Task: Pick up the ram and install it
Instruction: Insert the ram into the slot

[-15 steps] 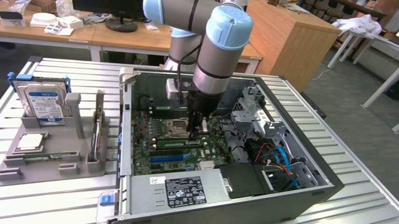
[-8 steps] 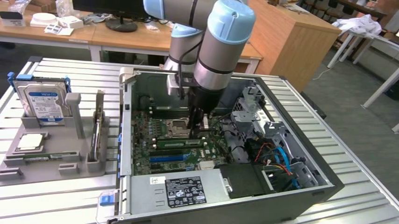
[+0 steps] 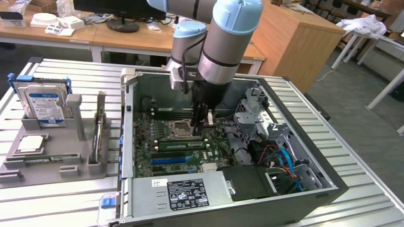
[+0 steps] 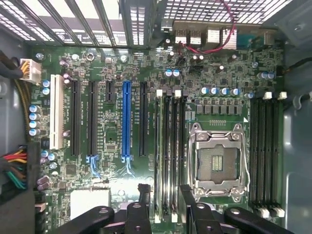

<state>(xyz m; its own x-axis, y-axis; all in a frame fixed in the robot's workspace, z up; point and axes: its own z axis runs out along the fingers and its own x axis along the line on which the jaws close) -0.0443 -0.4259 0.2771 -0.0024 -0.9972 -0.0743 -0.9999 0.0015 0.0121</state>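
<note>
The ram [image 4: 157, 161] is a thin green stick standing in the outermost of the black memory slots beside the CPU socket [image 4: 217, 163]. In the exterior view the ram [image 3: 180, 144] lies along the motherboard, in front of the socket. My gripper [image 4: 165, 197] hangs just above it, and its black fingers [image 4: 187, 200] stand apart on either side of the slot row. It is open with nothing held. From the exterior view, the gripper [image 3: 208, 120] reaches down into the open computer case [image 3: 315, 179] over the board.
A blue expansion slot [image 4: 126, 119] and black slots lie beside the memory slots. Coloured cables [image 3: 281, 161] and a drive cage crowd the exterior view's right. The power supply [image 3: 183, 191] sits at the case front. A grey holder [image 3: 75, 156] with a hard drive [image 3: 44, 104] stands outside.
</note>
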